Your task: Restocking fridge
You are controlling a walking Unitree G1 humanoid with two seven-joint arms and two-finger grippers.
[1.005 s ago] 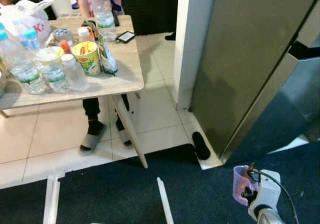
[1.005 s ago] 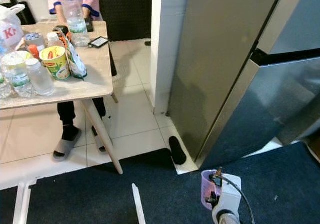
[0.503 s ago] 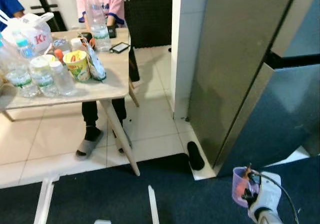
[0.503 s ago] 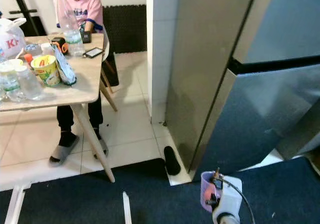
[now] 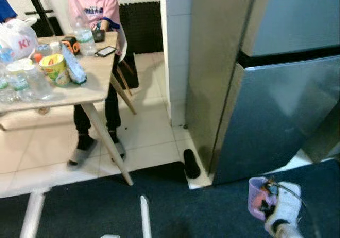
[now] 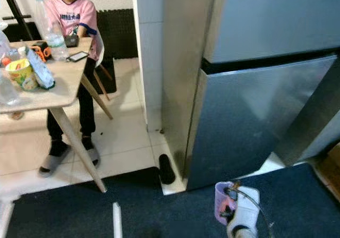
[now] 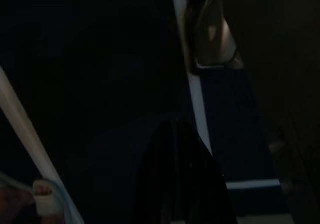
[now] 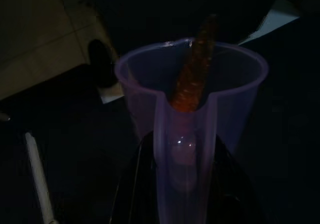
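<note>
A tall steel fridge [image 5: 276, 110] stands ahead on the right with both its upper and lower doors closed. Low at the right of the eye views, my right gripper [image 8: 182, 179] is shut on the handle of a translucent purple cup [image 5: 257, 205]. An orange carrot [image 8: 195, 74] stands upright in that cup. The cup hangs over the dark blue carpet, about a step short of the fridge's lower door. In the very dark left wrist view, my left gripper [image 7: 180, 184] hangs idle over the carpet.
At the left, a wood-topped table [image 5: 95, 86] holds water bottles [image 5: 21, 81], a noodle cup [image 5: 53, 68] and a phone. A person in a pink shirt [image 5: 93, 9] sits behind it. A black slipper [image 5: 191, 163] lies by the tiled pillar [image 5: 175, 47]. A white bar [image 5: 144, 217] lies on the carpet.
The camera has turned right and lifted: the table slid left and the fridge now faces me more squarely. The cup with the carrot stays in my right gripper.
</note>
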